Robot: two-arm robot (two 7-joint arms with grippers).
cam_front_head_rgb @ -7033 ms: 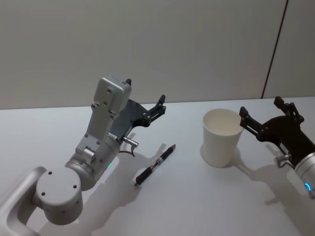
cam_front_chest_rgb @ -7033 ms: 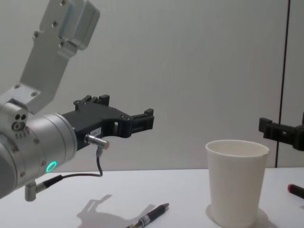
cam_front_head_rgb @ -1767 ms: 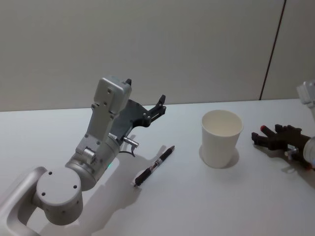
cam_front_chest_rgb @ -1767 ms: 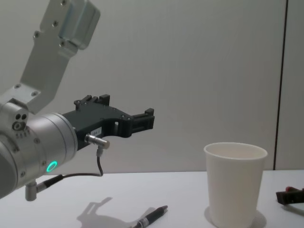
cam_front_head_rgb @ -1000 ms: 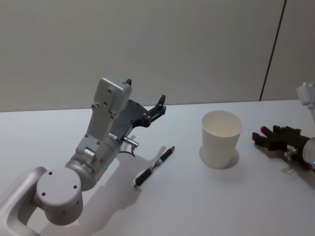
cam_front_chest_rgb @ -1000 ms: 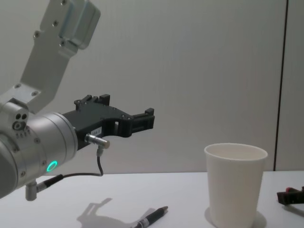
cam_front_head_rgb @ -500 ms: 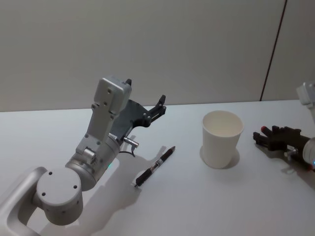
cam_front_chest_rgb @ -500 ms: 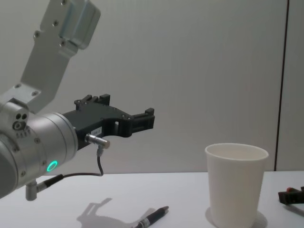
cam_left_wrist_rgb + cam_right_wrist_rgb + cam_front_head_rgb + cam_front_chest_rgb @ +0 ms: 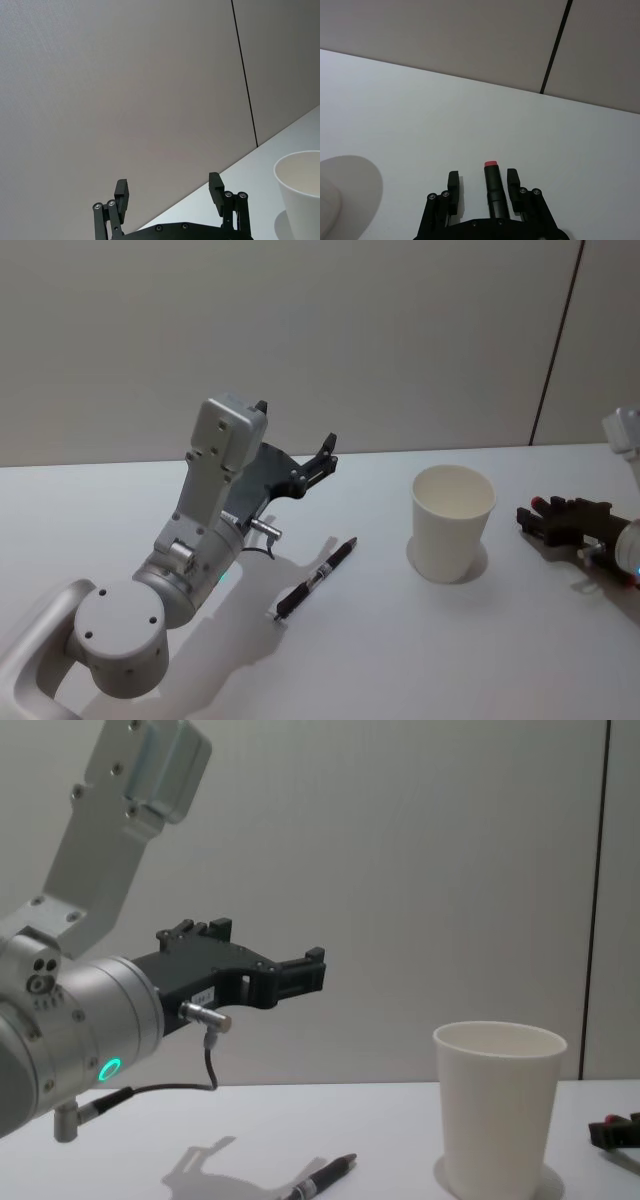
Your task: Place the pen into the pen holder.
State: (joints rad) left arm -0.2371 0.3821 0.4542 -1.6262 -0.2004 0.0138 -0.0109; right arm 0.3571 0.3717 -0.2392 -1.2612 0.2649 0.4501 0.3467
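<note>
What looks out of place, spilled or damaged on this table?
Nothing is spilled or damaged; the cup stands upright. Only oddity: two pens. A black pen lies left of the cup, and the right claw straddles a red-tipped pen on its other side.

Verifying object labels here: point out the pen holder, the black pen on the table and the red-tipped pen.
pen holder (image 9: 450, 540), head view, outer wall below the rim.
black pen (image 9: 315, 578), head view, middle of the barrel.
red-tipped pen (image 9: 492, 190), right wrist view, dark barrel behind the red tip.
</note>
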